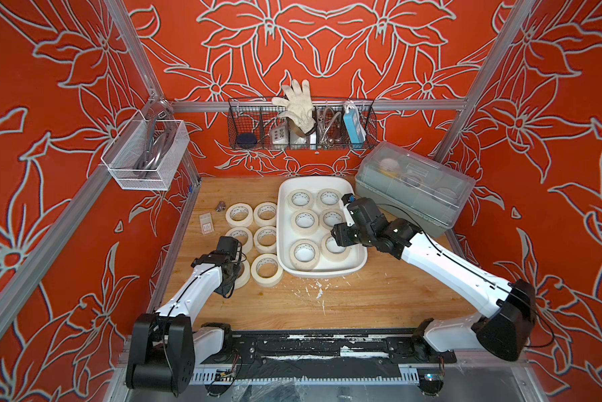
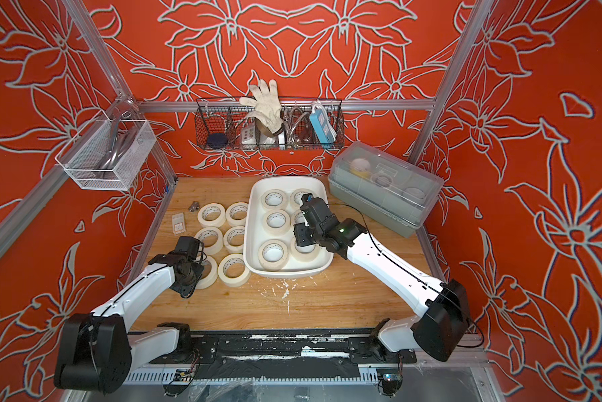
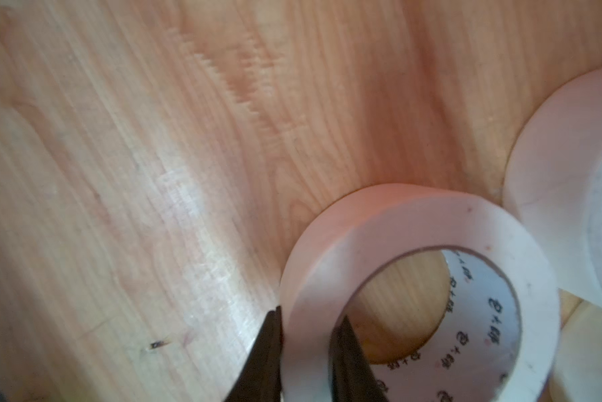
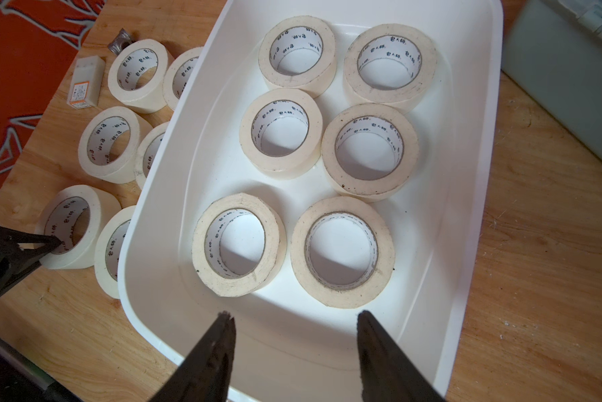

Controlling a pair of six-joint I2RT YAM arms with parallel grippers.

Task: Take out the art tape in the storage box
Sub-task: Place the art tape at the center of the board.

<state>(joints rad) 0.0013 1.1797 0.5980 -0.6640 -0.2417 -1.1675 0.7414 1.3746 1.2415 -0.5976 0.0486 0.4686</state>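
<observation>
We note cream art tape (image 4: 341,250) rings, printed white cores, in the white storage box (image 4: 473,174). Left gripper (image 3: 308,315) clamps one ring; right gripper (image 4: 294,314) spread, empty. Wooden table (image 1: 362,306), red floral walls (image 1: 49,104).

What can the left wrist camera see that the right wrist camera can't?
Only the left wrist view shows the left gripper up close: one finger sits inside the held roll and one outside, pinching its wall. Only the right wrist view shows the white storage box with six rolls lying flat inside, the open right gripper over it, a small packet and the grey-green box. Both views show the held roll and the wooden table.
</observation>
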